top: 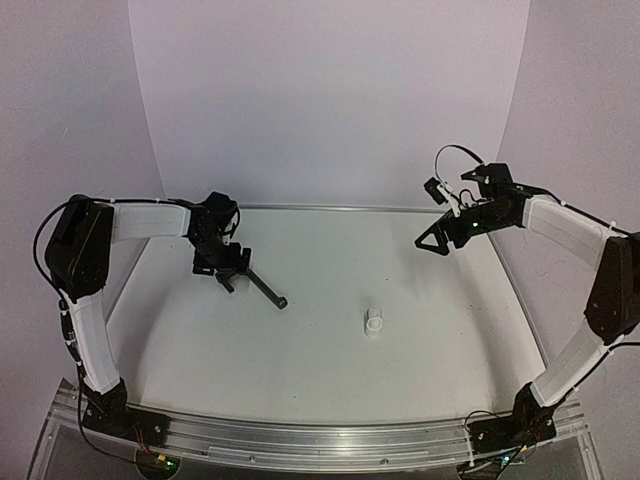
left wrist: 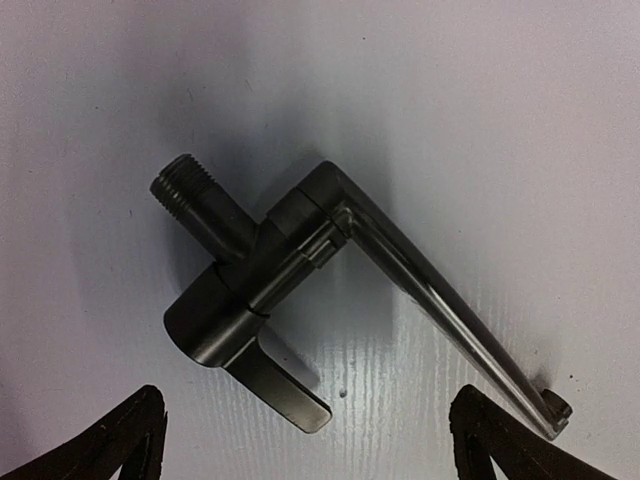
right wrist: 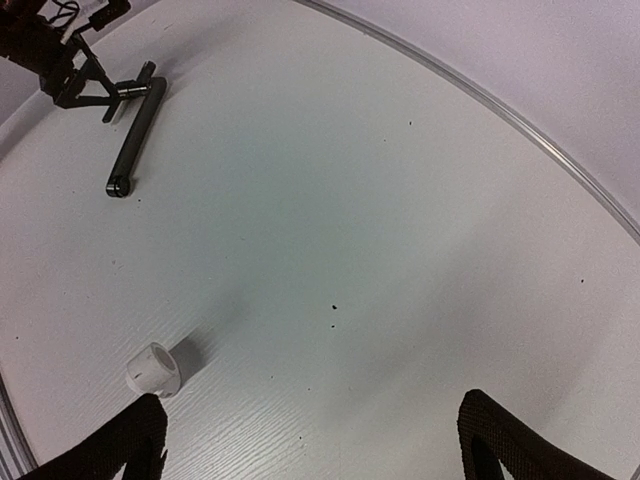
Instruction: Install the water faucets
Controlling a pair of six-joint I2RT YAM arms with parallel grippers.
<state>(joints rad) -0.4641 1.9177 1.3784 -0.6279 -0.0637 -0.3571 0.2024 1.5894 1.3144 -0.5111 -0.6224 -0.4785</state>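
Observation:
The black faucet (top: 262, 288) lies flat on the white table at the left. In the left wrist view it (left wrist: 300, 260) shows a threaded stub, a thick body, a flat lever and a long slim spout (left wrist: 450, 315). My left gripper (top: 215, 262) hovers right over the faucet's body, open, with a finger (left wrist: 110, 445) on each side and nothing between them. The small white tubular fitting (top: 373, 322) lies near the table's middle and also shows in the right wrist view (right wrist: 153, 370). My right gripper (top: 432, 240) is open and empty, raised at the far right.
The table (top: 330, 370) has a raised metal rim along its back and sides. White walls stand close behind and beside it. In the right wrist view the faucet (right wrist: 135, 135) and my left gripper (right wrist: 45, 55) sit at the far top left.

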